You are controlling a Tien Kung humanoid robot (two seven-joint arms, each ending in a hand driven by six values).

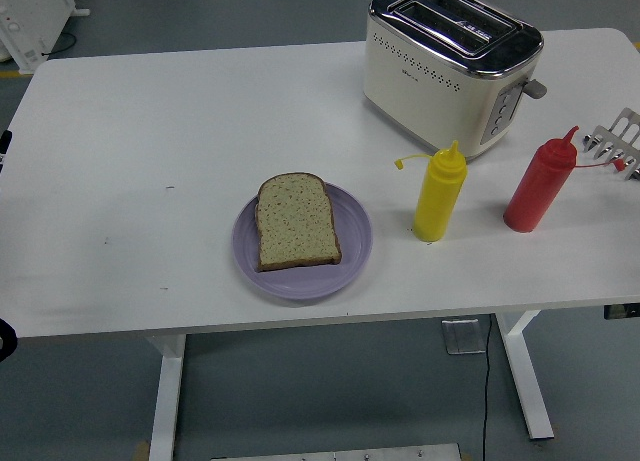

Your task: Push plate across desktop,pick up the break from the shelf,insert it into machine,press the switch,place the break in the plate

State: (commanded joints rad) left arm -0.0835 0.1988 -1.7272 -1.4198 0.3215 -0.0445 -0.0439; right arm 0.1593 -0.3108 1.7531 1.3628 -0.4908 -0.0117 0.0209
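Glossy cream toaster (450, 66) with chrome top; plate (303, 241) seems matt plastic.

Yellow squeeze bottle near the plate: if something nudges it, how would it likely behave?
The yellow squeeze bottle stands upright, tall over a narrow base, so a push near its top would probably tip it; a low push may slide it. Its round body would likely roll once down. It looks like soft plastic, so probably gives under grip. Its fill level cannot be seen, so its weight is unclear.

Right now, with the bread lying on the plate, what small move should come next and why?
Probably none beyond keeping both arms back: the bread slice already lies flat on the purple plate, the toaster slots look empty, and no hand is over the table, so the task looks finished.
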